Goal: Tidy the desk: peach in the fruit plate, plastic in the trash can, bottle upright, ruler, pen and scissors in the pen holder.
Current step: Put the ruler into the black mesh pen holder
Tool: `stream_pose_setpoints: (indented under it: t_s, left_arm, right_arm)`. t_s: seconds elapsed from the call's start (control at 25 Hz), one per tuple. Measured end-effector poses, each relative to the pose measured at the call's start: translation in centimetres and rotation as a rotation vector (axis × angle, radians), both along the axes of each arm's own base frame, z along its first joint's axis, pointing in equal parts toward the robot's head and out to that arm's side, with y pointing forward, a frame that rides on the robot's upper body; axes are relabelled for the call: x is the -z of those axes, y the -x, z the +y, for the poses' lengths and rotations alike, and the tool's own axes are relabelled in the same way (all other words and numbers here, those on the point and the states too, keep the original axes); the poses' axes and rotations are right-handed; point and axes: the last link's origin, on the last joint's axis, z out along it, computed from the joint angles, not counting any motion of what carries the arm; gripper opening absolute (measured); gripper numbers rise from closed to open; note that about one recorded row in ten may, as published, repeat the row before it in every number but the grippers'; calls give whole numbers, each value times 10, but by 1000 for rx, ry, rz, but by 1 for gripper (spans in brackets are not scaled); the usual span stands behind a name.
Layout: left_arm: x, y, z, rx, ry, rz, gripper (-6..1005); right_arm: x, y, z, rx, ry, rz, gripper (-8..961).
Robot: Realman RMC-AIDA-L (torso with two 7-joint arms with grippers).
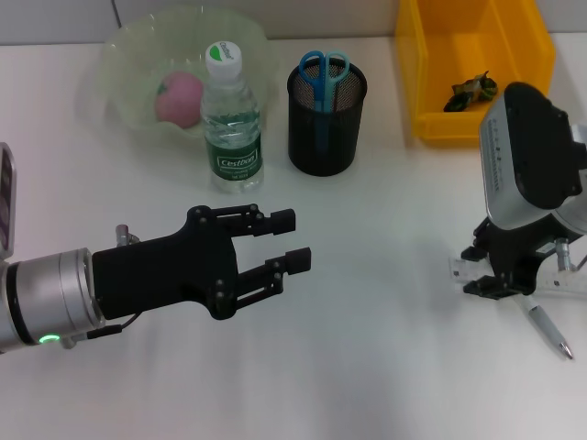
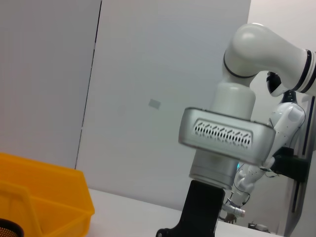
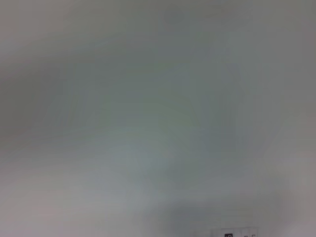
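The peach (image 1: 179,97) lies in the pale green fruit plate (image 1: 124,50) at the back left. In front of the plate the bottle (image 1: 231,119) stands upright. Blue-handled scissors (image 1: 323,71) stick out of the black mesh pen holder (image 1: 326,124). A dark scrap of plastic (image 1: 470,89) lies in the yellow trash can (image 1: 440,55). My left gripper (image 1: 298,240) hovers open over the middle of the desk (image 1: 367,367), holding nothing. My right gripper (image 1: 500,286) points straight down onto the clear ruler (image 1: 463,270) at the right edge. The pen (image 1: 548,332) lies just in front of it.
In the left wrist view the trash can (image 2: 44,202) is at the near side, with my right arm's wrist (image 2: 227,138) beyond it. The right wrist view is filled by blurred white tabletop.
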Motion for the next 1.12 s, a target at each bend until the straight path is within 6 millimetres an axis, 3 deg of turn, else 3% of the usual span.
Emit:
stream_pose_setpoints:
  t_s: [0.32, 0.76, 0.92, 1.12]
  left_arm:
    - [0, 1, 1, -6, -5, 3, 455]
    - [1, 2, 2, -20, -15, 9, 457]
    - [1, 1, 3, -19, -17, 7, 456]
    - [2, 0, 7, -23, -26, 14, 456]
  right_arm:
    - [-19, 20, 1, -24, -79, 155, 386]
    - [-99, 57, 8, -40, -354, 767, 385]
    - [-124, 58, 8, -64, -442, 1014, 385]
    - [-122, 44, 21, -47, -523, 1232, 385]
